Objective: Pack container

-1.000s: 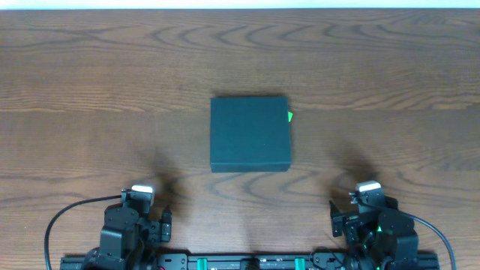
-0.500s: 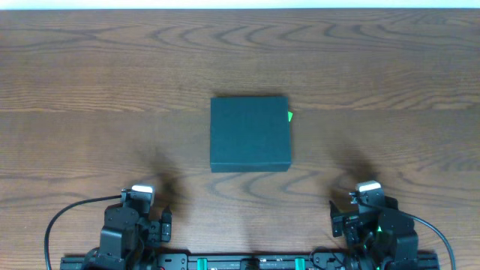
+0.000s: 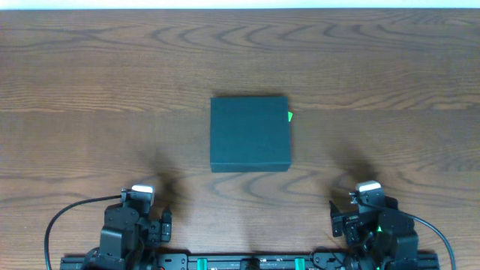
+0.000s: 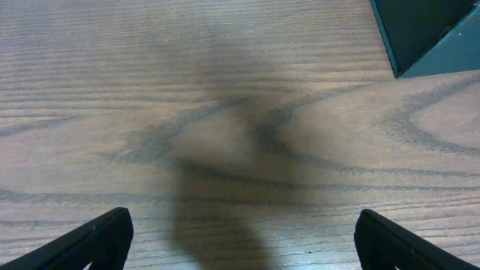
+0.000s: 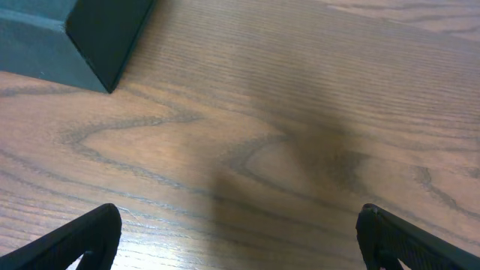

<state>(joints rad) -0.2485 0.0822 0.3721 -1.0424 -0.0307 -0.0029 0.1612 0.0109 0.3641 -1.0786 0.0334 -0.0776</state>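
Observation:
The dark teal-green container [image 3: 249,133] sits shut in the middle of the wooden table, its lid down. A small bright green bit [image 3: 290,115] sticks out at its right edge. A corner of the container shows in the left wrist view [image 4: 427,34] and in the right wrist view [image 5: 75,37]. My left gripper [image 4: 241,244] is open and empty near the table's front left edge, well short of the container. My right gripper [image 5: 240,240] is open and empty near the front right edge, also apart from it.
The wooden table [image 3: 90,90] spreads around the container. Both arm bases sit at the front edge, the left [image 3: 127,229] and the right [image 3: 375,229], with black cables looping beside them.

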